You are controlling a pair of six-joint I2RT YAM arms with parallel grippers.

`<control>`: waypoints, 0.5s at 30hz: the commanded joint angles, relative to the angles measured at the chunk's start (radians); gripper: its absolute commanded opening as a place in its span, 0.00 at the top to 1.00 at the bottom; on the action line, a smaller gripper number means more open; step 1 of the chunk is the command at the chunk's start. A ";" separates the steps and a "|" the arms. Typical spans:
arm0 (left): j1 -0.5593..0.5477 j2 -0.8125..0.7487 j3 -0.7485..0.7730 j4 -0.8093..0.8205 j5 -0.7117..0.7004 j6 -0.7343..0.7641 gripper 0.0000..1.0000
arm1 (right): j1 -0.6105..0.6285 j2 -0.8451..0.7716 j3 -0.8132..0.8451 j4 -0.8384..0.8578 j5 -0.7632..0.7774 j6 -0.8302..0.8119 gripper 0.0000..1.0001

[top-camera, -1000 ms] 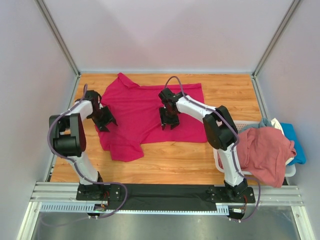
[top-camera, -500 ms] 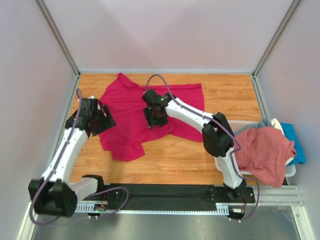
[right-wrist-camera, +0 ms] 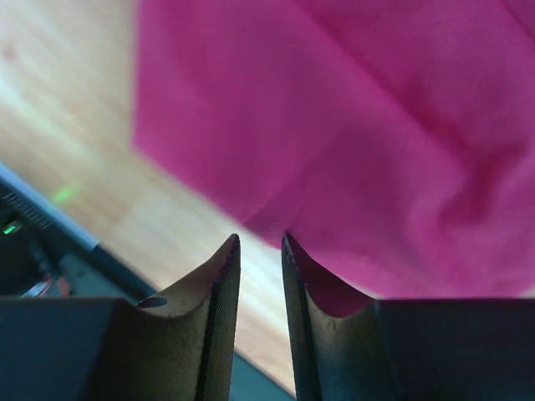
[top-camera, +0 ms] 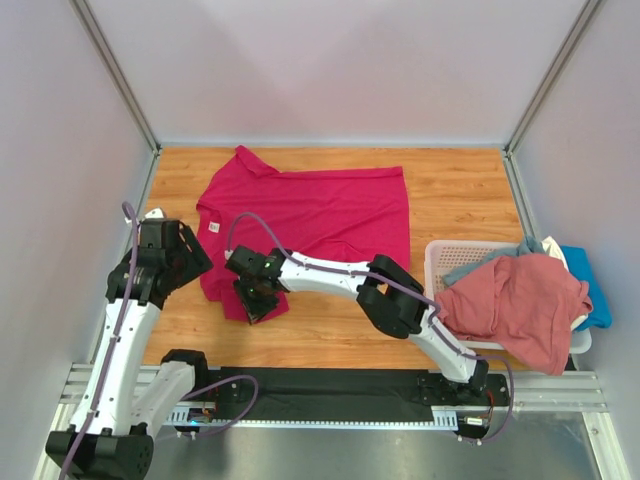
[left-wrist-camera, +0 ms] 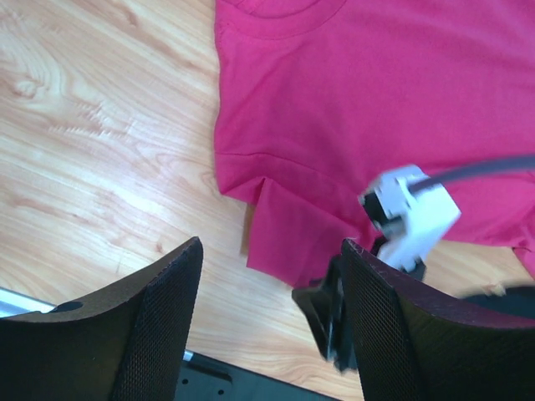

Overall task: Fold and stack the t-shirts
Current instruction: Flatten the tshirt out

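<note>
Left end effector: fingers spread wide apart, holding nothing, poised above the bench at the left edge of the magenta-red t-shirt. Lying spread flat mid-bench, that shirt, collar toward the left. Right end effector: low over the shirt's near-left corner, fingers nearly together with a slim gap; cannot tell whether pinching cloth. Far right: white lattice basket heaped with a dusty pink t-shirt, blue cloth just beyond.

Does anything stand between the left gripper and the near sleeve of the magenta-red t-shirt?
Yes. The right gripper hangs directly over the near sleeve of the magenta-red short-sleeved cloth t-shirt, occupying the corner closest to the left gripper. Apart from that, only a strip of bare wooden tabletop lies between them.
</note>
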 commanded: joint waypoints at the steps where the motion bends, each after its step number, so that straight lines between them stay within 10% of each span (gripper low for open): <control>1: 0.004 -0.039 0.028 -0.046 -0.001 -0.020 0.26 | -0.011 0.040 0.048 0.053 0.025 0.007 0.72; 11: 0.004 -0.093 0.030 -0.124 -0.018 0.054 0.25 | 0.057 -0.176 -0.314 0.137 -0.194 0.035 0.76; 15: 0.004 -0.099 -0.001 -0.181 0.066 0.035 0.24 | 0.051 -0.346 -0.417 0.166 -0.173 0.060 0.60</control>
